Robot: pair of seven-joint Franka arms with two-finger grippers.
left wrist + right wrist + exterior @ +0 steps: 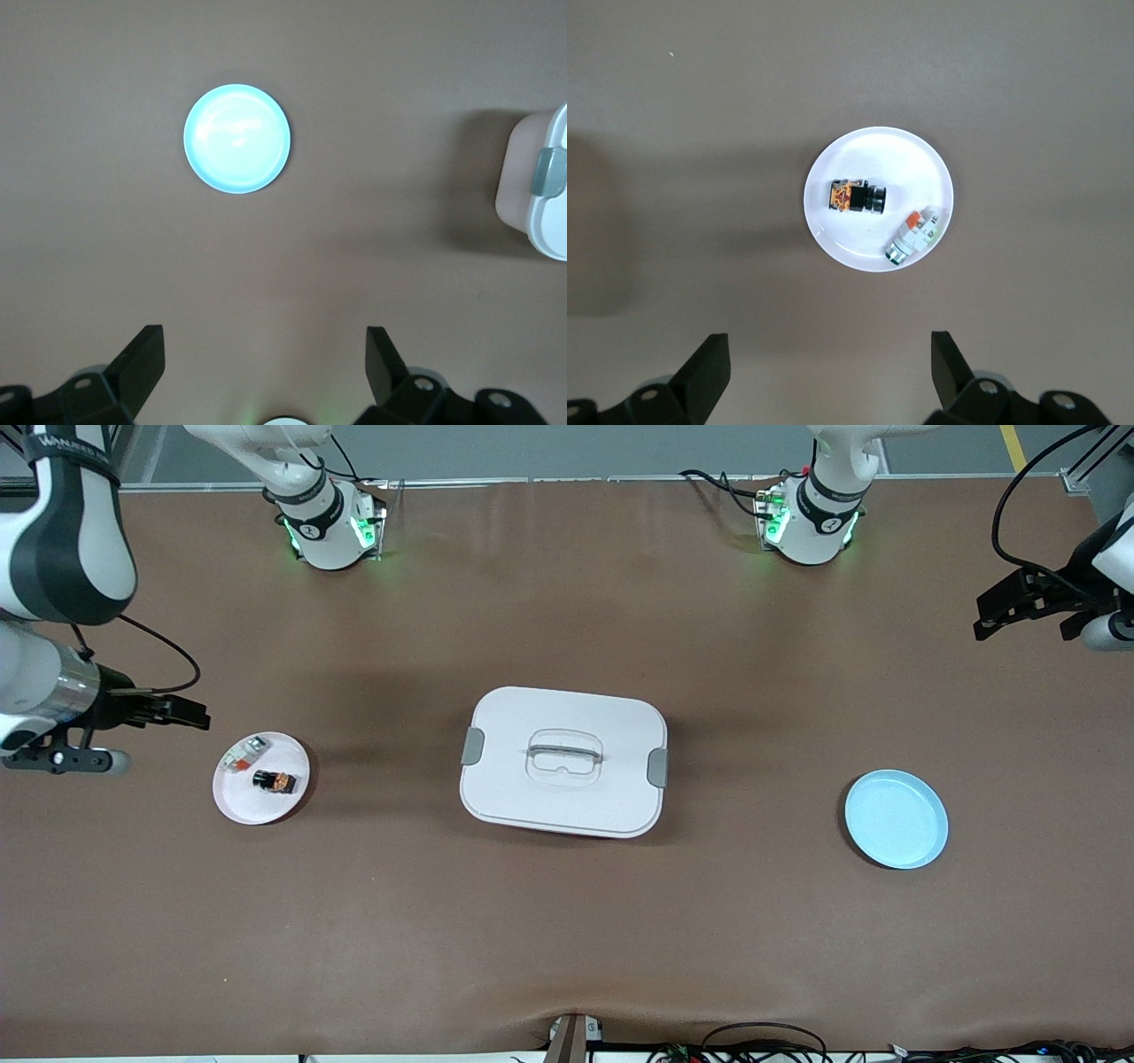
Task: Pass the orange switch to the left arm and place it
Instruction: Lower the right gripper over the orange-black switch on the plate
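Right gripper (190,713) hangs over the worktop at the right arm's end, just beside the pink plate, fingers (709,367) spread wide and holding nothing. Left gripper (992,615) hangs over the left arm's end, toward the bases' edge, fingers (142,354) likewise spread wide and empty.

Table (567,921): brown worktop.
Box (564,761): white, lid closed, at mid-table between the two plates.
Blue plate (896,818): toward the left arm's end, bare.
Pink plate (261,778): toward the right arm's end, carrying two parts.
Orange switch (274,781): lies on the pink plate, nearer the front camera than the white-grey part (244,755) beside it.
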